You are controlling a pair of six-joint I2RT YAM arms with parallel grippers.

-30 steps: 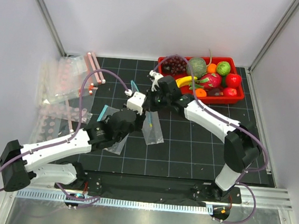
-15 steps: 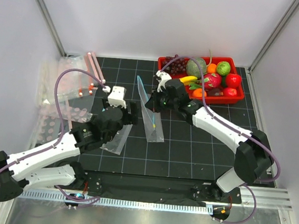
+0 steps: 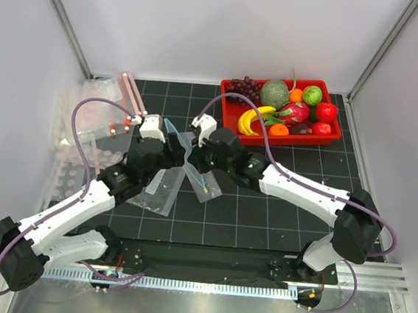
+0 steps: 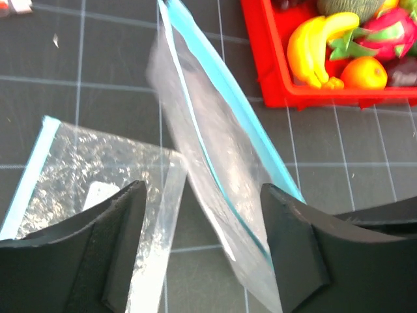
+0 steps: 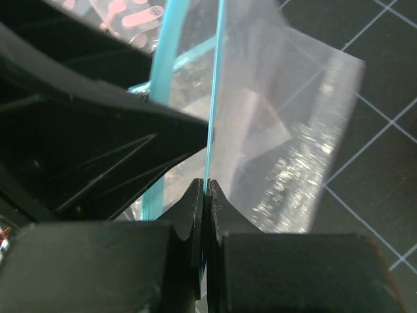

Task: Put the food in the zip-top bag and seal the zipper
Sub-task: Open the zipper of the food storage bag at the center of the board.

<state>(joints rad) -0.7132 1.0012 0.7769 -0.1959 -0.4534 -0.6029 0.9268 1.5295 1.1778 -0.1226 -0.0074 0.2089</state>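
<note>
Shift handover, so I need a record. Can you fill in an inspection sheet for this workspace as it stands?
Surface: black gridded mat, bags lying on it.
Job's things: zip-top bag hangs pinched at its zipper, nothing seen inside; melon, banana and small red fruit in the red tray.
Clutter: second teal-strip bag flat on the mat; pink-strip bag pile at left; grapes and dragon fruit in the tray.
Hands: right hand shut on the zipper; left hand open, fingers either side of the bag.
Cables: purple cable loops off each arm.
Surroundings: white walls, metal frame posts.
</note>
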